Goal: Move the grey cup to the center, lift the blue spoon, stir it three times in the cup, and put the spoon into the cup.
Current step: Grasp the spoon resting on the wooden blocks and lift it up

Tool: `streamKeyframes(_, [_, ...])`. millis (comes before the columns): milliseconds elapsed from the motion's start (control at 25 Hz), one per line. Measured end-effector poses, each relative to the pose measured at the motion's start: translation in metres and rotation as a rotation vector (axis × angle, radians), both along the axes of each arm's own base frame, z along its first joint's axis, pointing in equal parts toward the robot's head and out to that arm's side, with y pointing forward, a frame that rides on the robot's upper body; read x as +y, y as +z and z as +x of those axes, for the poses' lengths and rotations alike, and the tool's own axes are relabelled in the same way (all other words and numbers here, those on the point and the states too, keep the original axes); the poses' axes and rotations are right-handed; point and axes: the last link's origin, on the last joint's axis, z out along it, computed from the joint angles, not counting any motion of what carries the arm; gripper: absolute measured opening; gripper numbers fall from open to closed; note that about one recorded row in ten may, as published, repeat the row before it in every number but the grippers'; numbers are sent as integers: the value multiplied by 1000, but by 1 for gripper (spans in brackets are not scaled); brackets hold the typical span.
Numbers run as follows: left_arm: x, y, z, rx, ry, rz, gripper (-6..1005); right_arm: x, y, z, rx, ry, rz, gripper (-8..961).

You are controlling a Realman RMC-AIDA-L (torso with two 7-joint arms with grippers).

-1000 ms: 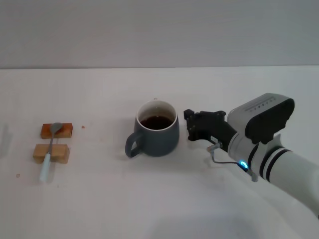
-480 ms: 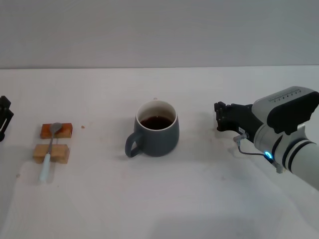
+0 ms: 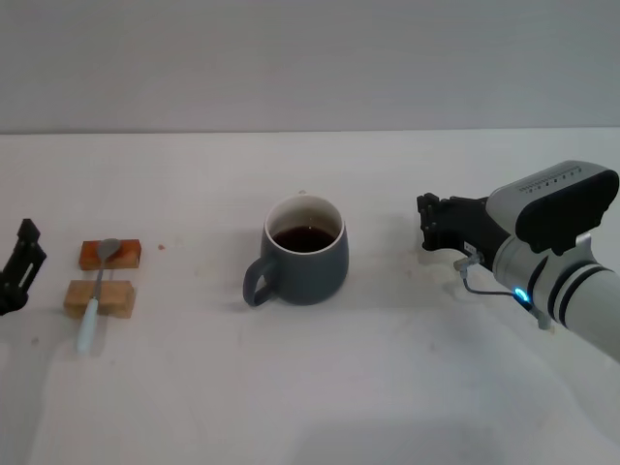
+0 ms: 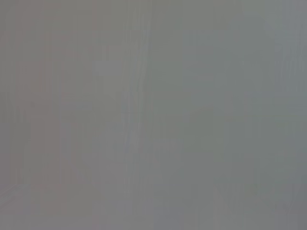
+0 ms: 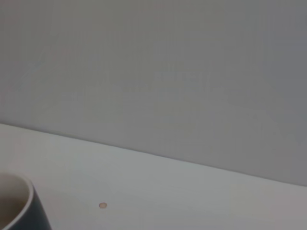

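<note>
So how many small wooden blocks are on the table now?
2, both left of the grey cup: the darker block under the blue spoon's bowl, the lighter block under its handle, nearer the robot.

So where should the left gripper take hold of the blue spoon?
Probably the handle's free end, past the lighter of the two wooden blocks, from above: the blue spoon bridges them, raised off the table. The left gripper is beside it.

Right arm backs away, left arm comes in

The black right gripper [image 3: 438,224] now sits well clear of the dark slate-grey ceramic mug [image 3: 304,251]; the black left gripper [image 3: 19,268] enters beside the small brown wooden blocks [image 3: 103,278].
</note>
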Motion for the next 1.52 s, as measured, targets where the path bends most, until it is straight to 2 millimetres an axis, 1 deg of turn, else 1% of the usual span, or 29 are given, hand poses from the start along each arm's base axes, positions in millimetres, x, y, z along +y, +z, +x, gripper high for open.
streamKeyframes(160, [-1,-1,0,-5,25,-15,801,2,0,-3,-2,7,0,38])
streamKeyframes(200, [-4,-7,0,-17,48,-37,801,3,0,-4,-1,10,1,38])
streamKeyframes(320, [-6,-12,1,-31,61,-49,801,4,1,-4,0,10,4,38])
streamKeyframes(400, [-13,-20,0,-38,84,-59,801,6,2,-6,1,12,7,38])
streamKeyframes(440, [-13,-20,0,-38,84,-59,801,6,2,-6,1,12,7,38])
streamKeyframes(600, [-22,-30,7,-3,114,-51,801,8,3,-8,-2,18,8,38])
streamKeyframes(920, [-25,-32,13,47,147,-7,796,10,3,-11,-3,27,8,39])
streamKeyframes(1120, [-28,-36,17,43,157,0,763,11,3,-11,-6,28,9,39])
streamKeyframes(1200, [-36,-46,23,32,139,-16,754,11,3,-11,-7,28,9,39])
streamKeyframes(1400, [-44,-53,25,21,143,-39,737,12,4,-11,-9,28,10,39])
streamKeyframes(1520, [-45,-53,25,18,145,-42,727,11,4,-10,-9,27,10,39])
